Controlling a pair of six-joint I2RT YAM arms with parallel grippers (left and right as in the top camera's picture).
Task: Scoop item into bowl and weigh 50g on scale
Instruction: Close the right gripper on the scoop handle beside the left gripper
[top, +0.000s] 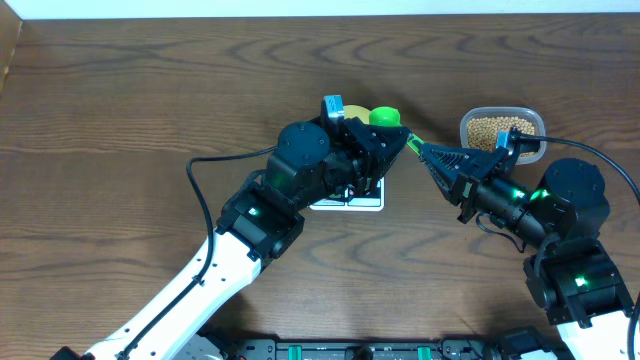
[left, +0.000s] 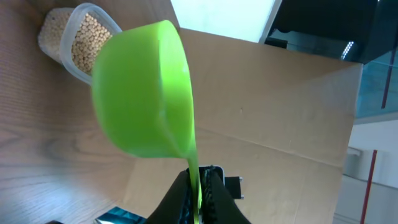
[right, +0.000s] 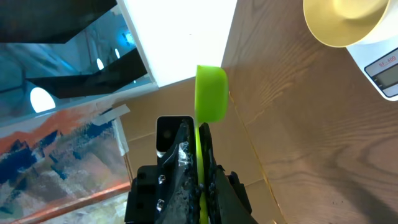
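A bright green scoop hangs over the middle of the table, and both grippers hold its thin handle. My left gripper is shut on the handle, with the cup just beyond its jaws. My right gripper is shut on the same handle from the right, the scoop edge-on ahead of it. No beans show in the cup. The tan beans fill a clear tub. The pale yellow bowl stands on the white scale, mostly hidden under the left arm in the overhead view.
The clear tub stands at the back right, close behind the right arm. A strip of the scale shows under the left gripper. A cardboard wall borders the dark wooden table.
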